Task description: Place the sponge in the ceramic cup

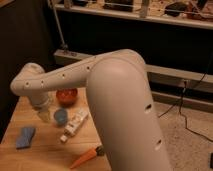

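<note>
The pale blue sponge (25,137) lies flat on the wooden table (47,152) near its left front. The small light-blue ceramic cup (61,117) stands upright to the sponge's right, in front of the orange-red bowl. My white arm reaches in from the right and bends down at the table's left. The gripper (44,112) hangs just left of the cup and above and right of the sponge, touching neither. It is open with nothing in it.
An orange-red bowl (66,95) sits behind the cup. A white oblong packet (75,125) lies to the cup's right, and a carrot (85,157) lies near the front edge. My bulky forearm (125,105) hides the table's right side. Dark shelving stands behind.
</note>
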You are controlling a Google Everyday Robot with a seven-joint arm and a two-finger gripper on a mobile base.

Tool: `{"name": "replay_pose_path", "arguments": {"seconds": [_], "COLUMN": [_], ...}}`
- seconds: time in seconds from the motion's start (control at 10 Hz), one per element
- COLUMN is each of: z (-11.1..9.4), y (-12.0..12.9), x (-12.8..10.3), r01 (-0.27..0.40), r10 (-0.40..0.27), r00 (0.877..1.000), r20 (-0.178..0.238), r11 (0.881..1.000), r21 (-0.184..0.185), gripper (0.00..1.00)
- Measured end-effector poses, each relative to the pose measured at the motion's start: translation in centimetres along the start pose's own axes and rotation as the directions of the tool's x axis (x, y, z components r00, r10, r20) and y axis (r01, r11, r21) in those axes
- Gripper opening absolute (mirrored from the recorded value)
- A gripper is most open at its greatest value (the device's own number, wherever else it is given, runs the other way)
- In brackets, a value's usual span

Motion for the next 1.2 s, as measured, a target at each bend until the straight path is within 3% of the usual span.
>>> {"name": "replay_pose_path", "arguments": {"seconds": [0.2, 0.3, 0.5, 0.8, 0.9, 1.0, 1.2], "z": [0.2, 0.4, 0.5, 0.4, 0.4, 0.1, -0.8], "y": [0.6, 0.9, 1.0, 1.0, 0.8, 0.4, 0.0], "x": [-1.2, -1.7, -2.1, -2.1, -2.4, -3.3, -5.6], "r01": [0.164, 0.242, 0.303, 0.314, 0.334, 0.391, 0.526], "r10": [-0.164, -0.242, -0.304, -0.315, -0.334, -0.392, -0.540], "r00": [0.986, 0.970, 0.953, 0.949, 0.943, 0.920, 0.839], "r20": [-0.007, -0.011, -0.014, -0.015, -0.006, 0.018, 0.066], "r11": [0.986, 0.970, 0.952, 0.949, 0.943, 0.920, 0.836], "r21": [-0.027, -0.037, -0.044, -0.037, -0.017, 0.035, 0.158], "gripper": [0.65, 0.65, 0.65, 0.65, 0.65, 0.65, 0.65]}}
